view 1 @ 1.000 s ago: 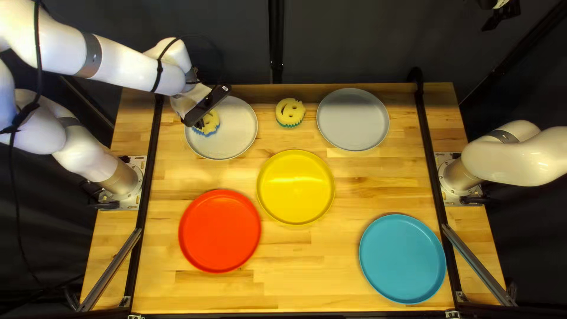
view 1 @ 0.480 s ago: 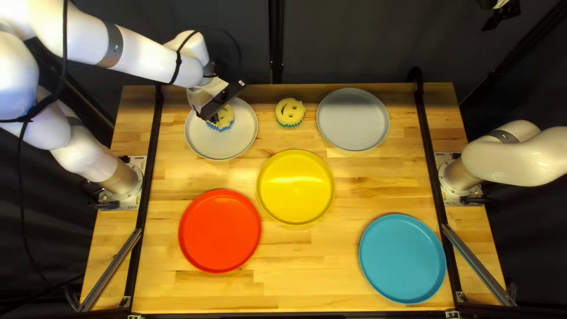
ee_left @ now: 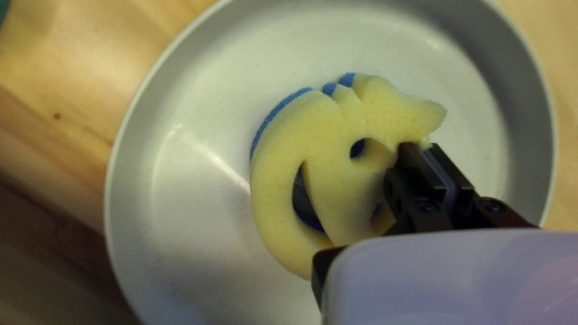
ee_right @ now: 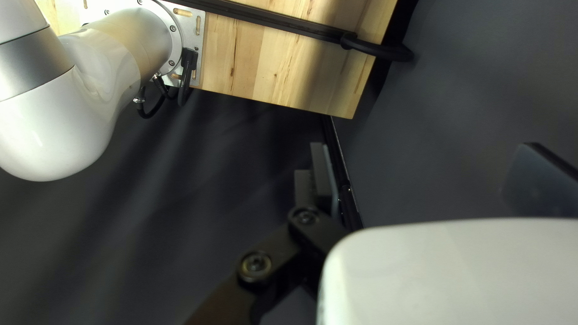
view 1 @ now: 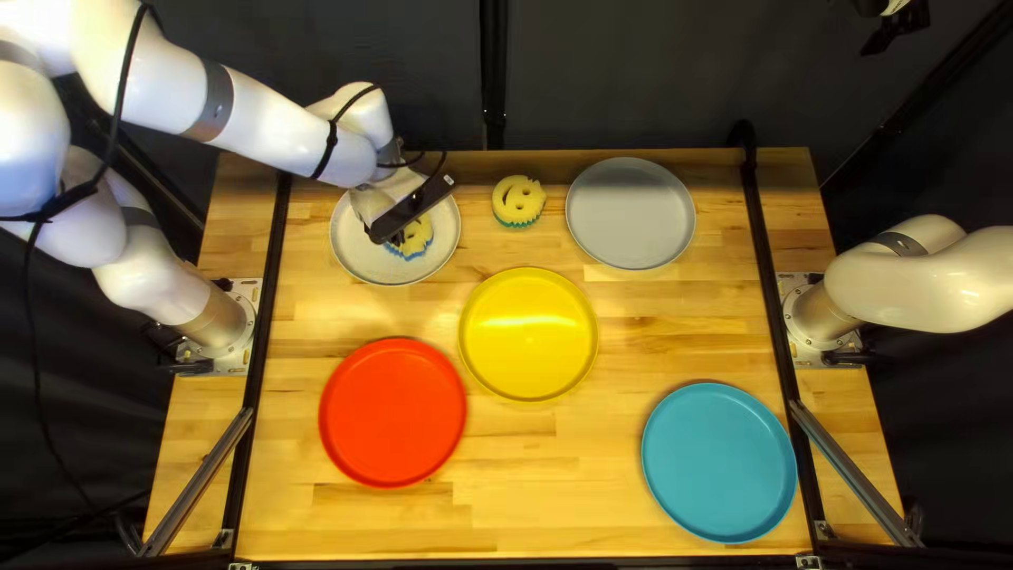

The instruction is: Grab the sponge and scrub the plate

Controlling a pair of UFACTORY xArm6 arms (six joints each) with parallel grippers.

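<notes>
Scrubbing seems the step in hand, with the left gripper pinching the yellow-and-blue sponge by its edge within the whitish plate, the next move calling for gentle, sweeping strokes, while the right gripper gapes wide.

The sponge looks foamy, the plate beneath smooth plastic.
</notes>
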